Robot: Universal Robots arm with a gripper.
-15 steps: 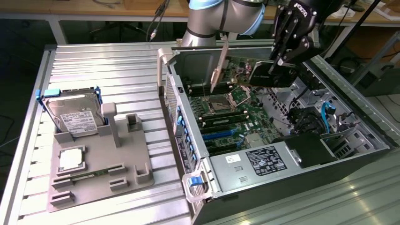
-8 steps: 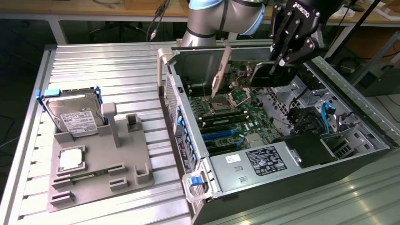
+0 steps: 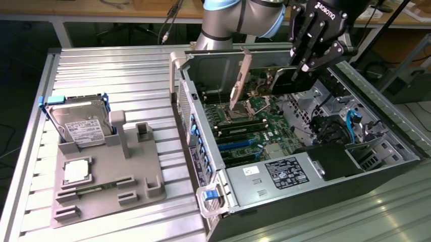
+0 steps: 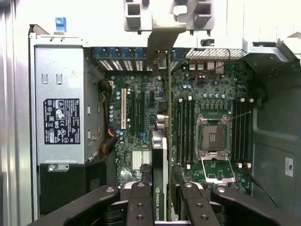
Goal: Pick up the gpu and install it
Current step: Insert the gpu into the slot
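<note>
The graphics card (image 3: 286, 83) is gripped on edge, the gripper's fingers (image 4: 141, 202) being closed narrowly on its dark body. In the wrist view the graphics card (image 4: 160, 155) is seen edge-on, running away from the gripper (image 4: 163, 197), with its silver bracket (image 4: 162, 37) at the far end. The gripper (image 3: 306, 68) is pointed downward from the arm (image 3: 235, 17) into the open computer case (image 3: 202, 166), and the card is held over the motherboard (image 3: 249, 131). The card's lower edge appears to be clear of the board, though this cannot be told for certain.

The case is laid on its side on a ribbed metal table (image 3: 114, 70). A wooden workbench (image 3: 88, 10) is seen behind the arm.

Beneath the gripper, the expansion slots (image 4: 136, 110) lie to one side of the card and the open processor socket (image 4: 214, 136) to the other. The socket is flanked by memory slots (image 4: 184, 132). A power supply (image 3: 283, 174) with a black label fills the end of the case farthest from the gripper. A blue cable (image 3: 350, 126) is draped near the drive cage, beside and below the gripper.

Well apart from the gripper, toward the exterior view's left, a grey holder (image 3: 135, 181) rests on the table. In it a hard drive (image 3: 81, 128) is stood upright, and a processor chip (image 3: 75, 171) and a green memory stick (image 3: 88, 190) are laid flat.
</note>
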